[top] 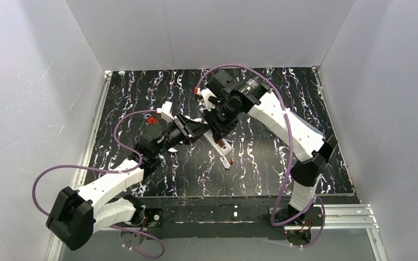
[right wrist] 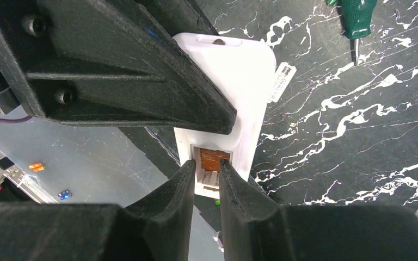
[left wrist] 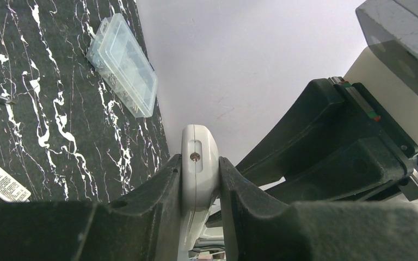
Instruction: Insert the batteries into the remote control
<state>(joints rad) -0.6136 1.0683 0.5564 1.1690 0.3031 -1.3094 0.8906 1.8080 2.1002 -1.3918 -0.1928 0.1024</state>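
Remote control (right wrist: 243, 76): raised above counter (right wrist: 359, 136), open bay facing right wrist.
Left tool (left wrist: 200, 163): clamped tight on remote.
Right tool (right wrist: 205, 171): narrowly parted at bay, gripping nothing visible.
Battery (right wrist: 213, 157): orange, inside bay.
Handling: likely light, stiff, slick shell; best held across body, clear of bay.

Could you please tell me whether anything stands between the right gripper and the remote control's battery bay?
Nothing visible does. The right gripper has its fingertips right at the open bay at the end of the remote control, where a red-orange battery shows. The left gripper clamps the remote control farther along its body, clear of the bay.
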